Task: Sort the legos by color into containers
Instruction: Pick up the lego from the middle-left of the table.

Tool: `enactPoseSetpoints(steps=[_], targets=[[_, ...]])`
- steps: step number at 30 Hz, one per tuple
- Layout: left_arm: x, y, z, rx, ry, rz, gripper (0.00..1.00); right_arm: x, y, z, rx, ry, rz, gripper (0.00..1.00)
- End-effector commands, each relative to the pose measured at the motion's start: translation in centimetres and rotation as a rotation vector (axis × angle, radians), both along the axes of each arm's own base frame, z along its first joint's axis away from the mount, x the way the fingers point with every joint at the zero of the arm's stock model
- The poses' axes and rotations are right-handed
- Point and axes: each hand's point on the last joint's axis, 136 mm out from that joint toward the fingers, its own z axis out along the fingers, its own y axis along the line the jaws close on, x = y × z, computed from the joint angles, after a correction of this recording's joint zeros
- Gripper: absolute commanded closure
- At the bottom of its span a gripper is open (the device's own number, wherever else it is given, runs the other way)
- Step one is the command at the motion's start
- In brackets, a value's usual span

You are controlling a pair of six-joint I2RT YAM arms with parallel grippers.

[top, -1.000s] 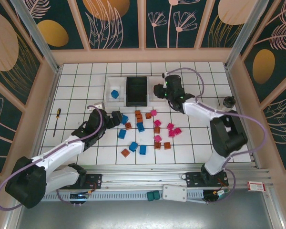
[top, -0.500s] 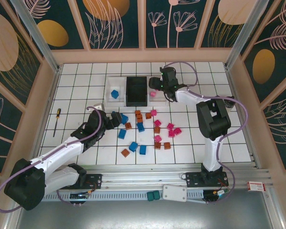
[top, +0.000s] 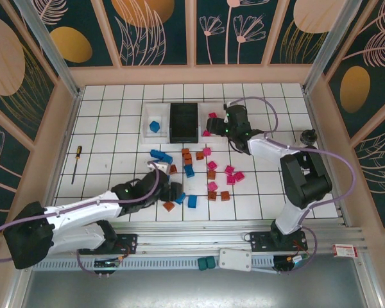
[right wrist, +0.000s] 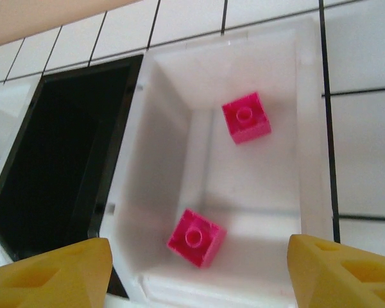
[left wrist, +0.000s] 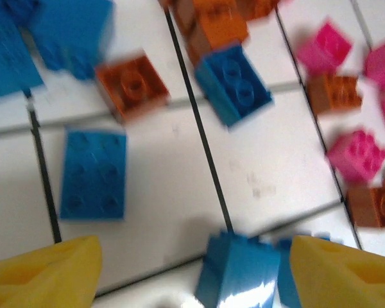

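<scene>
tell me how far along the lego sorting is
Early. Done: two pink bricks in the right white bin, one blue brick in the left white bin; the black bin looks empty. In hand: nothing; the left gripper, fingers open, hangs over a loose blue brick, the right gripper sits open over the pink bricks. Left: the scattered bricks on the table.

Robot lab cell — aluminium frame (top: 212, 230), tiled table (top: 102, 128).

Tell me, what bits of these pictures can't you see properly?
- Left wrist view: blur smears the legos; the bottom edge cuts off a blue brick.
- Top view: the right gripper covers part of the right white bin.
- Right wrist view: the black bin is too dark inside.
</scene>
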Motion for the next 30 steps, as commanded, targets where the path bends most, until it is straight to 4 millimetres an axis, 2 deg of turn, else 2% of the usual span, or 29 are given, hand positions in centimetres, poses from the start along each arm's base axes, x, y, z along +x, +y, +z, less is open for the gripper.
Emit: enactPoseSetpoints(steps=[1, 6, 8, 11, 16, 22, 30], targets=[[-2.4, 1.9, -2.4, 0.092, 0.067, 0.029, 0.27, -0.9, -0.3, 1.3, 0.036, -0.04, -0.011, 0.27], [-5.2, 2.3, -4.1, 0.113, 0.123, -0.017, 0.24, -1.9, -1.2, 1.4, 0.029, -0.051, -0.028, 0.27], [-5.6, 2.4, -4.7, 0.145, 0.132, -0.031, 0.27, -2.0, -1.4, 1.4, 0.03, -0.055, -0.032, 0.27], [-5.5, 2.2, -5.2, 0.164, 0.124, -0.043, 0.32, -2.0, -1.6, 1.3, 0.031, -0.05, -0.039, 0.26], [-4.5, 1.1, -5.0, 0.179, 0.078, -0.07, 0.33, -2.1, -1.7, 1.5, 0.035, -0.055, -0.044, 0.26], [-4.2, 1.0, -6.2, 0.245, 0.069, -0.094, 0.4, -2.3, -1.9, 1.9, 0.038, -0.063, -0.048, 0.26], [-4.1, 0.9, -5.6, 0.221, 0.063, -0.086, 0.61, -2.4, -2.0, 2.1, 0.04, -0.066, -0.049, 0.26]])
